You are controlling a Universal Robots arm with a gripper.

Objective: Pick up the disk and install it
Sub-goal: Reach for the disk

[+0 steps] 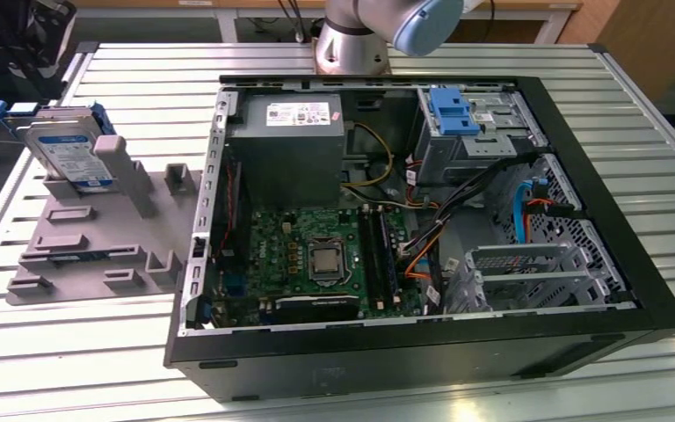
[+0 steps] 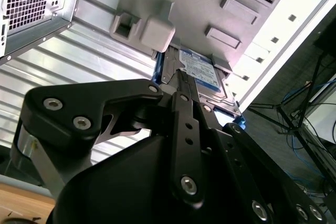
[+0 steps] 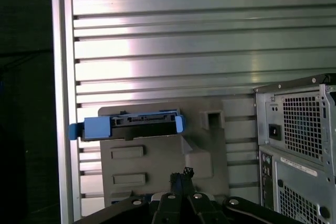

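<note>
A big silver surface [image 1: 80, 352] made of long metal strips fills the middle of the room. An open computer case [image 1: 431, 220] lies on it, with green boards and many wires inside. To the exterior view's left of the case sits a grey block [image 1: 91, 237].

The disk [image 1: 66, 149] stands on its edge in that block, leaning a little, with its blue frame around it. It is well apart from the case.

The robot arm [image 1: 361, 35] rises at the far edge of the surface. In the first wrist view the black tool [image 3: 181, 176] hangs over the grey block, near the disk [image 3: 136, 125] but not touching it. Its tips are squeezed close together and hold nothing.

Past the edge of the surface, the second wrist view shows a dark floor with loose cables [image 2: 310, 108].
</note>
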